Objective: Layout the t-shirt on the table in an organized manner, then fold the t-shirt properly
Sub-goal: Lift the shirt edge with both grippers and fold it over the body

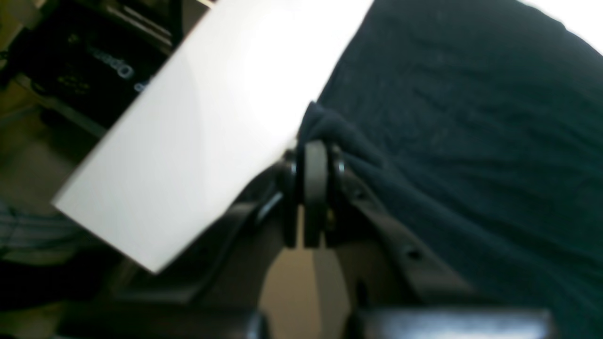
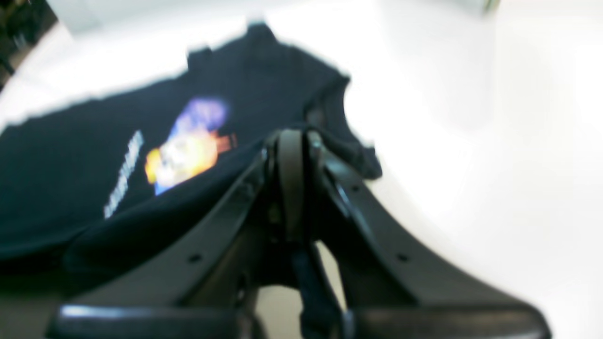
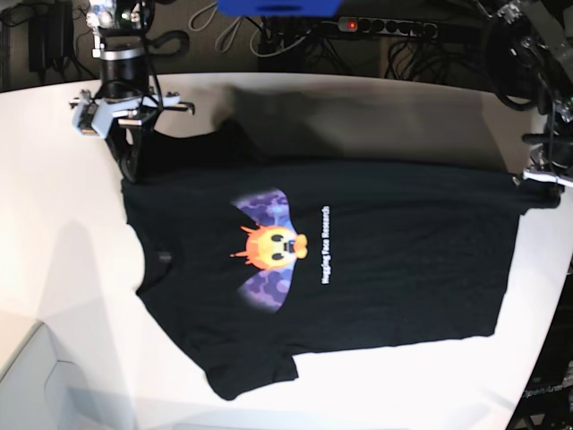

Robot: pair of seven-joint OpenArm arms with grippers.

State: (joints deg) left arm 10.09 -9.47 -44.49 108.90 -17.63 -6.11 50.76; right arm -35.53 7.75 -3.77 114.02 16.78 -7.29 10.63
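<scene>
The black t-shirt point(image 3: 385, 269) lies spread print-up on the white table point(image 3: 72, 269), collar to the left and hem to the right. Its orange figure on purple shapes point(image 3: 269, 246) shows mid-chest, and blurred in the right wrist view point(image 2: 188, 146). My right gripper point(image 2: 292, 136) is shut on a fold of cloth at the shirt's far shoulder and sleeve; in the base view it point(image 3: 132, 170) is at the upper left. My left gripper point(image 1: 313, 141) is shut on the shirt's edge point(image 1: 471, 141) at the far hem corner, and it point(image 3: 530, 184) is near the table's right edge.
The table's edge point(image 1: 118, 197) runs close beside my left gripper, with floor and black equipment point(image 1: 94, 61) beyond it. Cables and a power strip point(image 3: 385, 27) lie behind the table. A pale grey box point(image 3: 36, 385) sits at the near left corner.
</scene>
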